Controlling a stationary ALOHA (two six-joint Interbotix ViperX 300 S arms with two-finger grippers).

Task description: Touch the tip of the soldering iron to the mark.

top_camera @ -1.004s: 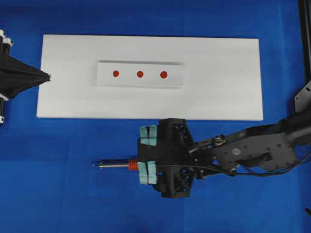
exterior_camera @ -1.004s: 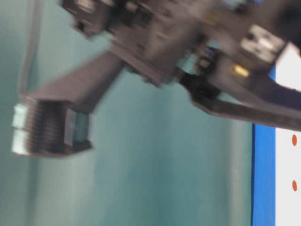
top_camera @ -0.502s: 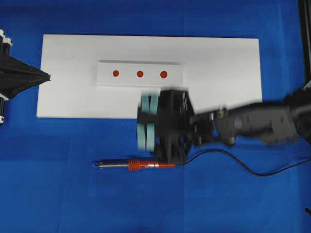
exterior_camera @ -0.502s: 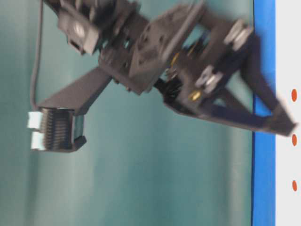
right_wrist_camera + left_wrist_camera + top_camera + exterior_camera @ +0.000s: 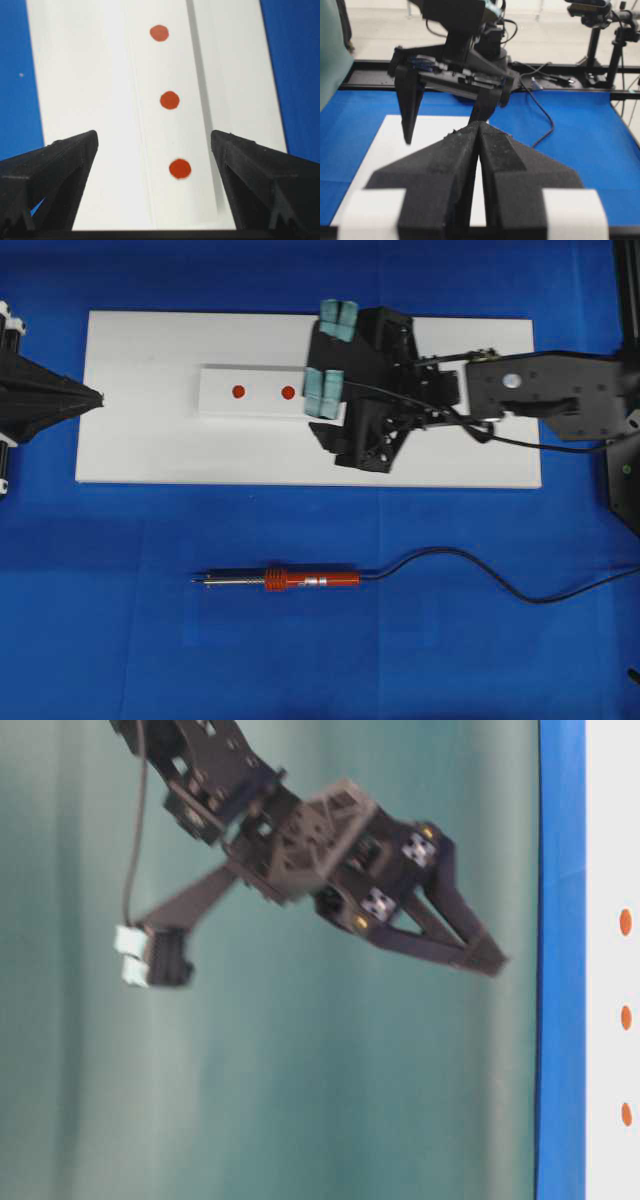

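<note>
The soldering iron lies flat on the blue mat, its orange-red handle to the right and its silver tip pointing left, with nothing holding it. The mark is the leftmost red dot on a raised white strip; it is also the farthest dot in the right wrist view. My right gripper hovers open over the strip's right end, hiding the third dot from above. Between its fingers only the strip shows. My left gripper is shut and empty at the board's left edge, its tips pressed together.
A white board carries the strip. The iron's black cord curves right across the mat to the edge. A mid-sized red dot sits right of the mark. A black frame post stands at the right.
My right gripper has lifted from above the iron's handle and swung up over the board's strip, staying open. The iron stays on the mat. The left arm has not moved.
</note>
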